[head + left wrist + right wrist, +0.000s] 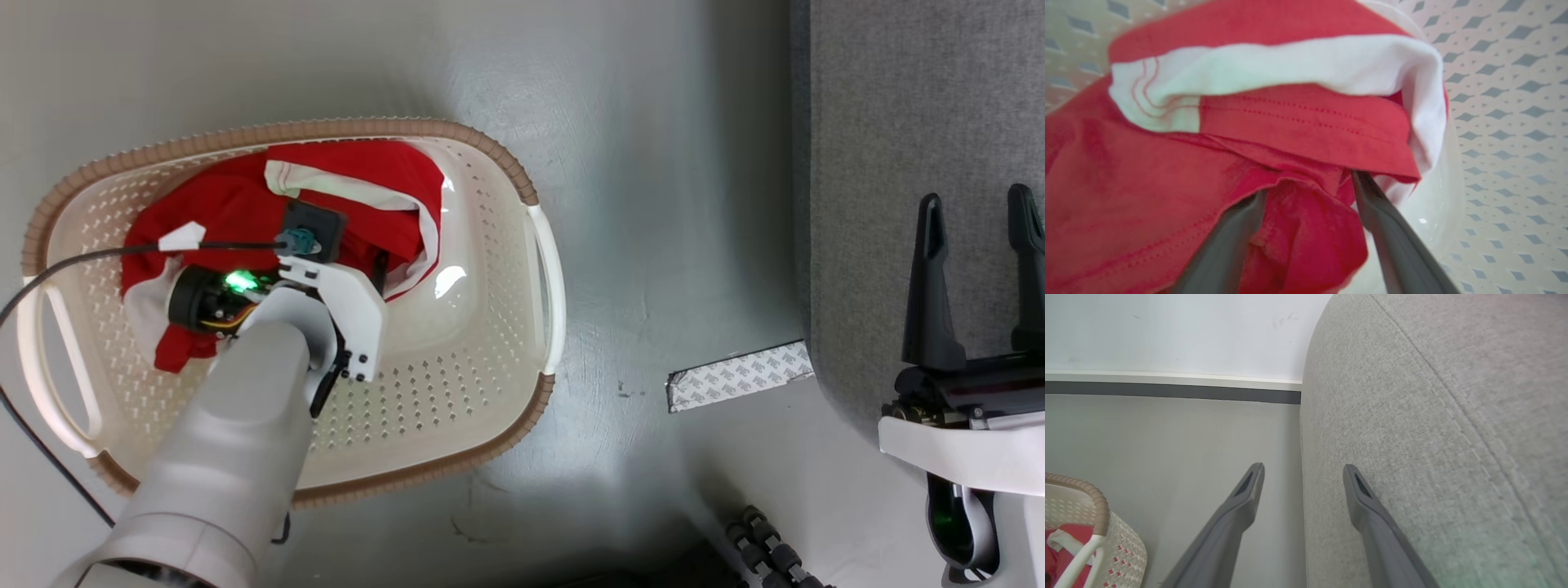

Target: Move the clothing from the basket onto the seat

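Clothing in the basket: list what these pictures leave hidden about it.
Left wrist view: the clothing folds over the left jaws' tips, hiding them.
Head view: the left arm covers part of the pile; number of garments unclear.
Right wrist view: frame edge cuts off the basket.

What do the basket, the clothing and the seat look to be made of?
The basket: moulded plastic, cream and glossy; light glints off its perforated wall. The clothing: soft fabric, perhaps cotton or a blend; matte red, white trim, stitched hems. The seat: woven upholstery, matte grey, with visible coarse weave and a stitched seam.
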